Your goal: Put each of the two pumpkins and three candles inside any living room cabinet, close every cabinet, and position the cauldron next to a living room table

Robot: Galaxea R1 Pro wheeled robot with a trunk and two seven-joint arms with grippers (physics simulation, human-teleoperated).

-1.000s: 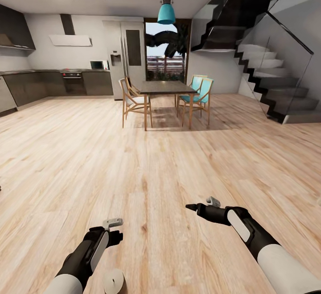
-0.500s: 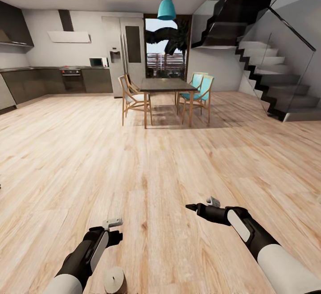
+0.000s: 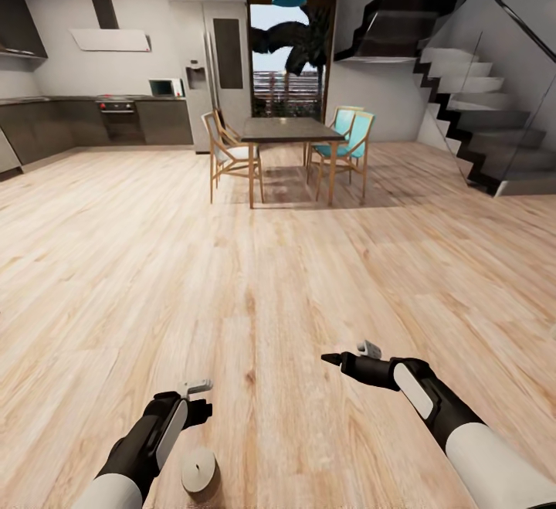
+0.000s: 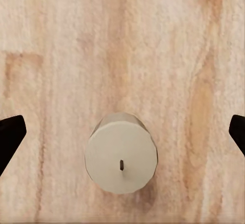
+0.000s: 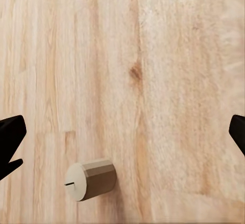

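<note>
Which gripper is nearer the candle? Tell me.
The left gripper: the candle stands right by it, centred in the left wrist view. The right gripper is farther off.

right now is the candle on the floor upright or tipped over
Upright: the candle stands on the wooden floor, flat top and wick facing up toward the left gripper.

A candle point(image 3: 199, 470) stands upright on the wooden floor point(image 3: 255, 277).

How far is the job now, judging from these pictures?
Nothing looks done. One candle stands on the wooden floor below the left gripper, whose jaws are open and empty. The right gripper is open too. Grasping this candle comes next; everything else remains.
</note>
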